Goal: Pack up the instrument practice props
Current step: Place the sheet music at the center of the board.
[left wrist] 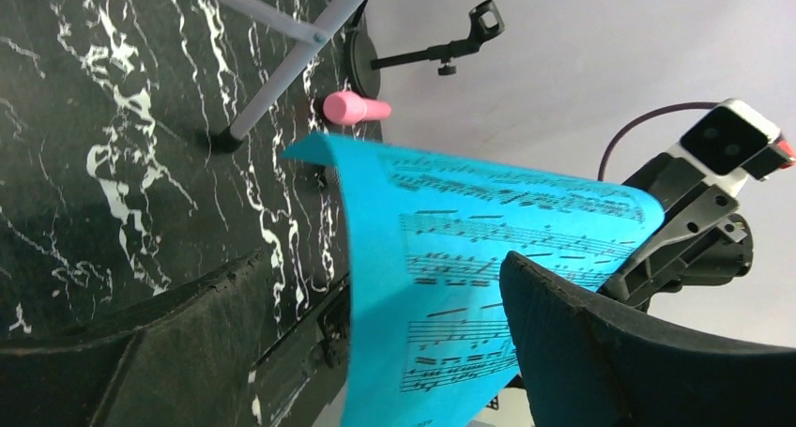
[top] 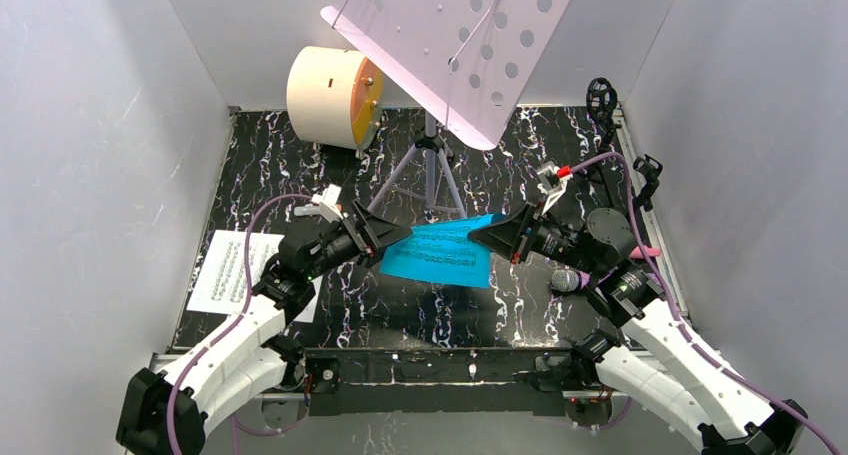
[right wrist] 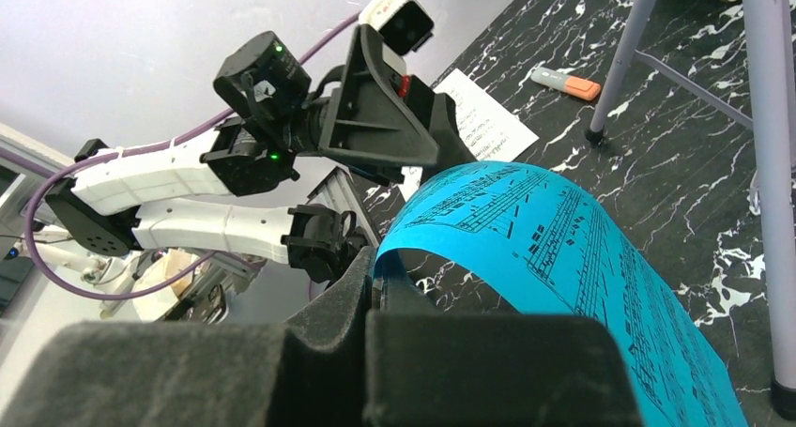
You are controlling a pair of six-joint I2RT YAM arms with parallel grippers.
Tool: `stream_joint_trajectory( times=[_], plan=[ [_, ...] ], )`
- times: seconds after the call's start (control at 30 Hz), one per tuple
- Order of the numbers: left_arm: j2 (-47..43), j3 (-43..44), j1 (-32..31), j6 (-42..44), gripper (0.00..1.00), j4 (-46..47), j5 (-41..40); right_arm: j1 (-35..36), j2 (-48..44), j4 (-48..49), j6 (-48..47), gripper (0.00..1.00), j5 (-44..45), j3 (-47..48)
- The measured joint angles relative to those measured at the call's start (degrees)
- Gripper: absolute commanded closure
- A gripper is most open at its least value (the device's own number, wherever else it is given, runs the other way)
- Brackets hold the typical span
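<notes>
The blue sheet-music page (top: 440, 255) is held bowed above the surface (top: 260, 165) between two inward-reaching arms. Its right edge is pinched by the right end effector (top: 478, 235). The left end effector (top: 392, 243) is spread wide around the left edge.

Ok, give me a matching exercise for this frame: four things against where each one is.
1. blue sheet-music page
2. white sheet-music page
3. cream drum
4. lilac music rack

A. on its side, far left corner
B. clamped in the right claw
C. lying flat at near left
D. standing on tripod legs, rear centre

Pairs: 1-B, 2-C, 3-A, 4-D
</notes>
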Motion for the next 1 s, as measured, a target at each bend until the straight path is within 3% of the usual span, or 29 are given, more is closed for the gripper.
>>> stream_joint_trajectory(
  times=[0.3,1.0],
  plan=[
    [0.9,-1.0,0.0,-2.7,0.16,3.5,4.3,0.0,1.0,2.8,-0.9,0.99,-1.7,0.0],
    [0.2,-2.4,0.0,-12.2,0.46,17.8,6.3,0.0,-2.8,3.6,-2.1,0.99,-2.4,-1.7]
  ],
)
